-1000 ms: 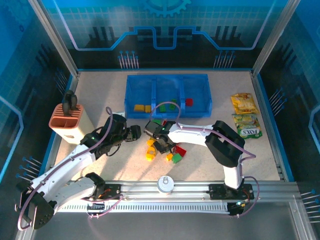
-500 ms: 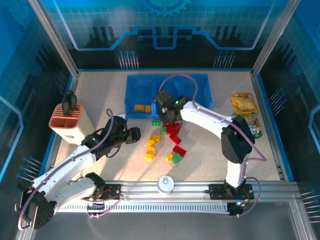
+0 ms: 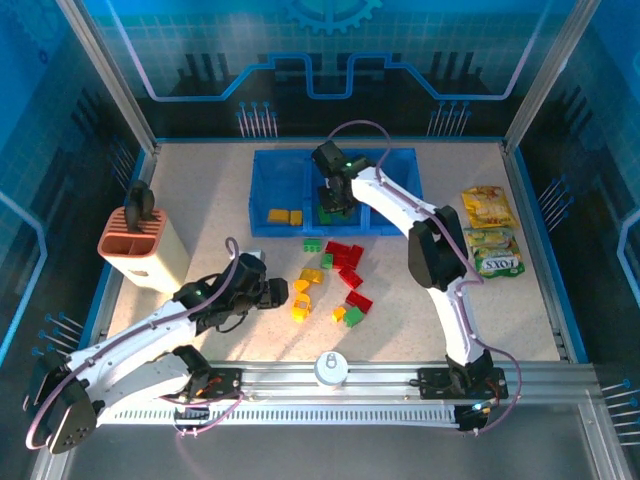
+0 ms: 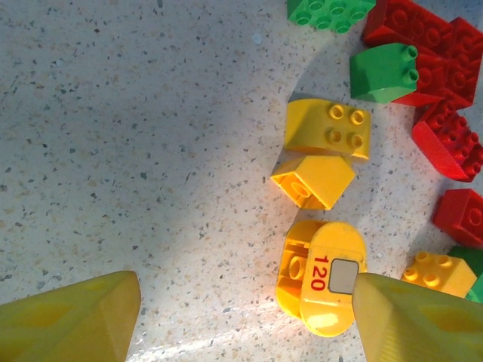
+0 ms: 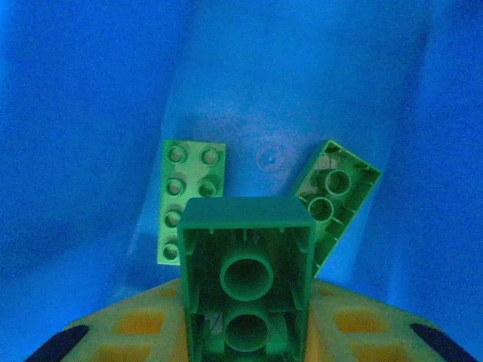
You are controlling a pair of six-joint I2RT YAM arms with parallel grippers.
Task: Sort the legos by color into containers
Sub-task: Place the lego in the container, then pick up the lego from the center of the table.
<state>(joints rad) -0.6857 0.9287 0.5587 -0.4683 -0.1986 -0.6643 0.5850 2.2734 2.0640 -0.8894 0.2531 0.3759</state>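
Loose legos lie mid-table: red ones [image 3: 345, 255], green ones [image 3: 314, 244] and yellow ones [image 3: 312, 276]. The blue tray [image 3: 400, 200] of containers stands behind them, with yellow bricks [image 3: 283, 216] in its left compartment. My right gripper [image 3: 333, 200] hangs over the middle compartment, shut on a green brick [image 5: 247, 256] whose hollow underside faces the camera. Two green bricks [image 5: 189, 200] [image 5: 339, 192] lie on the tray floor below it. My left gripper [image 3: 283, 292] [image 4: 245, 290] is open low over the table. Its right finger [image 4: 407, 317] is near a rounded yellow brick marked 120 [image 4: 321, 286].
A salmon slotted holder [image 3: 140, 245] stands at the left edge. Two snack packets [image 3: 487, 207] [image 3: 495, 250] lie at the right. A white round knob [image 3: 330, 368] sits on the front rail. More yellow [image 4: 328, 128], green [image 4: 385, 72] and red bricks [image 4: 445, 139] crowd the area right of my left gripper.
My right arm has swung from the brick pile up to the tray's middle compartment with the green brick. My left gripper has slid right and nearer, up to the yellow bricks.
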